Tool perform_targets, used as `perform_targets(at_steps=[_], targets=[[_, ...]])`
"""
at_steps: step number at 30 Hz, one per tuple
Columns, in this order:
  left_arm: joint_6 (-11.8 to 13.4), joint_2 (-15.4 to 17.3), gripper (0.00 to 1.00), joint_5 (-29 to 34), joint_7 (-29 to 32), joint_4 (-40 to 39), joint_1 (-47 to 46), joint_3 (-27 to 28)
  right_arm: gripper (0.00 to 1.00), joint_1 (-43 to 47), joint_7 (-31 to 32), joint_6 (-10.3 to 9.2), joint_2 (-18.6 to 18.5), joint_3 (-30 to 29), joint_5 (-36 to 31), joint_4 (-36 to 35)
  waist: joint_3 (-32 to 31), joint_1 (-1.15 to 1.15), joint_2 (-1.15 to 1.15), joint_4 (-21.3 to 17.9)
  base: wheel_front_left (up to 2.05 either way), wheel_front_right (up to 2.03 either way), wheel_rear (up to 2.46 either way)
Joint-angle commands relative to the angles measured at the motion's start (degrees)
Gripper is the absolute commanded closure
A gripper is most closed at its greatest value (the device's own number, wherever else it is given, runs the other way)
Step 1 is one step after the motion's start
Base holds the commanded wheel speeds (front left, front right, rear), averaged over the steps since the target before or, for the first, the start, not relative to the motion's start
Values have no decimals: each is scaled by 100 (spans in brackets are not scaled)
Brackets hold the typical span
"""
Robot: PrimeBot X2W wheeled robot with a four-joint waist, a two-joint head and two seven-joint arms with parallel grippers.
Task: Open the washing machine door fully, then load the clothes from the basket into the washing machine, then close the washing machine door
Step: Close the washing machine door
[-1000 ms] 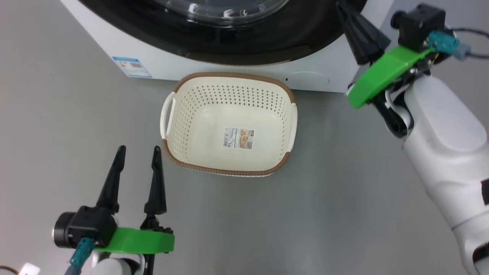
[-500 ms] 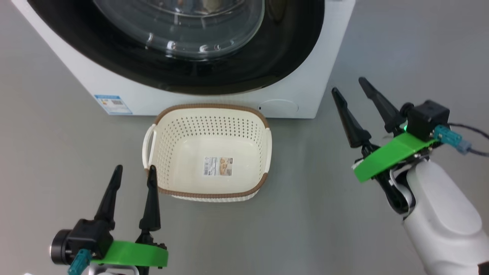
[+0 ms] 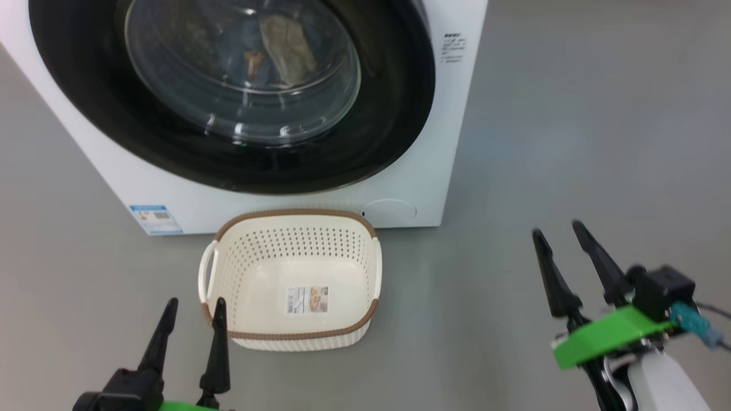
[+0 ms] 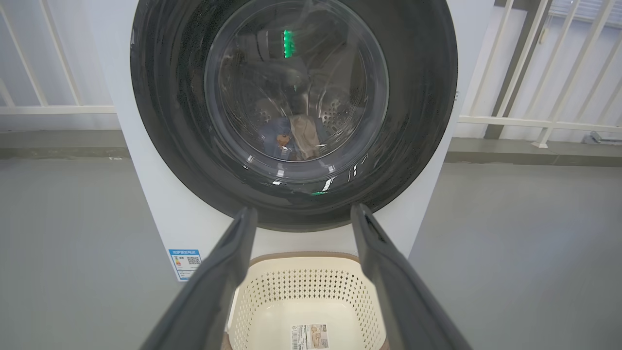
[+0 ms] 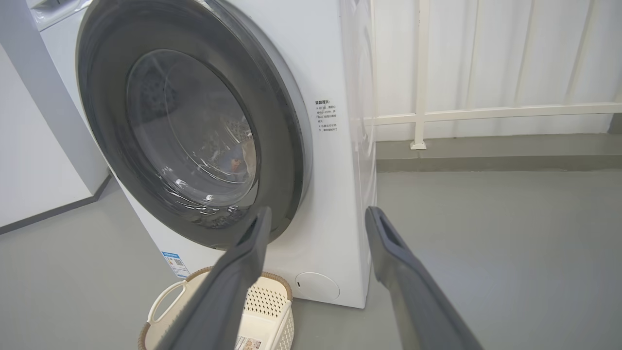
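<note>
The left tool (image 3: 195, 305) has its two long dark fingers spread apart. Nothing is between them. The right tool (image 3: 557, 229) is the same, wide open and holding nothing. Both are held well above the plain grey floor (image 3: 571, 142).

Below and ahead of the left tool, on the side toward the right tool, sits the small cream-white plastic basket with little holes and a brown rim (image 3: 245, 257). It is well below that tool's inner finger, and the tool does not grip it. The basket is empty. All it has is a paper sticker on its bottom. The right tool is well apart from the basket.

Past the basket, out in front of both tools' fingertips, stands the big white boxy washing machine (image 3: 457, 114). The basket sits just in front of it. The machine's large round door with a shiny black rim and a clear glass middle (image 3: 240, 85) looks shut, flat against the white front. Neither tool touches it.

Behind the glass, farthest from the tools, lie the light blue and beige clothes (image 3: 285, 48), down inside the steel drum.

So the job looks almost all done. The clothes are in the machine and out of the basket, and the door seems closed. I cannot tell if the door has clicked tight. If it has, I think nothing is left to do.
</note>
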Motion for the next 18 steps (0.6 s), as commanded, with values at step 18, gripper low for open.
perform_targets(at_steps=[18], targets=[[14,197,0,-216,52,-87,387,214,0,1604,452,8,551,-766,-597,-1333,-632,0,0,-412,0,0,0]])
